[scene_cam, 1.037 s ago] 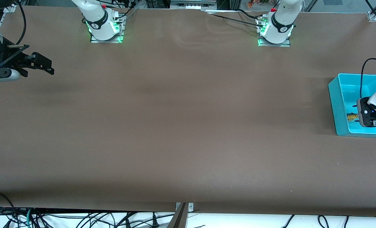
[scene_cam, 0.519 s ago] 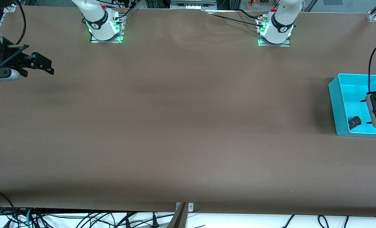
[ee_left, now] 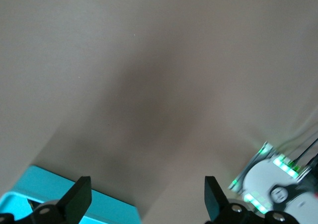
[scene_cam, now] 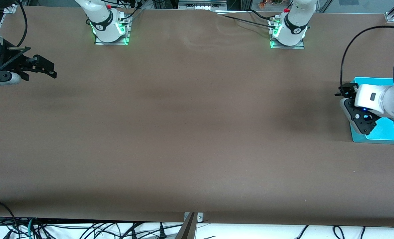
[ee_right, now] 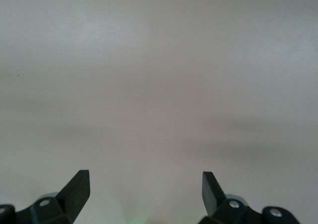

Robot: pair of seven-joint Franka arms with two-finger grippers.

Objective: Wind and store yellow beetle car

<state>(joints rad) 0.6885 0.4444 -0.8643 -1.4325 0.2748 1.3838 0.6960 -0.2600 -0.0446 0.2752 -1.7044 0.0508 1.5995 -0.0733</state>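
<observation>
Two arms share a bare brown desk [scene_cam: 197,132] in the front view, their white bases lit green along the top of the frame. The right hand [scene_cam: 50,70] waits at upper mid-height at the frame's edge, at the right arm's end of the desk, its black fingers spread apart and holding nothing. At the other edge of the frame, at mid-height, stands a turquoise bin [scene_cam: 384,134]. The left arm covers most of the bin's inside. The left hand [scene_cam: 342,91] hangs over the bin's rim on the side toward the right arm's end, and its fingers cannot be read from here. The yellow beetle car cannot be made out in this view.

The left wrist view shows the left hand [ee_left: 145,199] wide open and empty, with a corner of the bin [ee_left: 44,182] under one finger, bare desk past it and a green-lit arm base [ee_left: 271,177] farther off. No yellow shows there.

The right wrist view shows the right hand [ee_right: 144,189] wide open over plain desk.
</observation>
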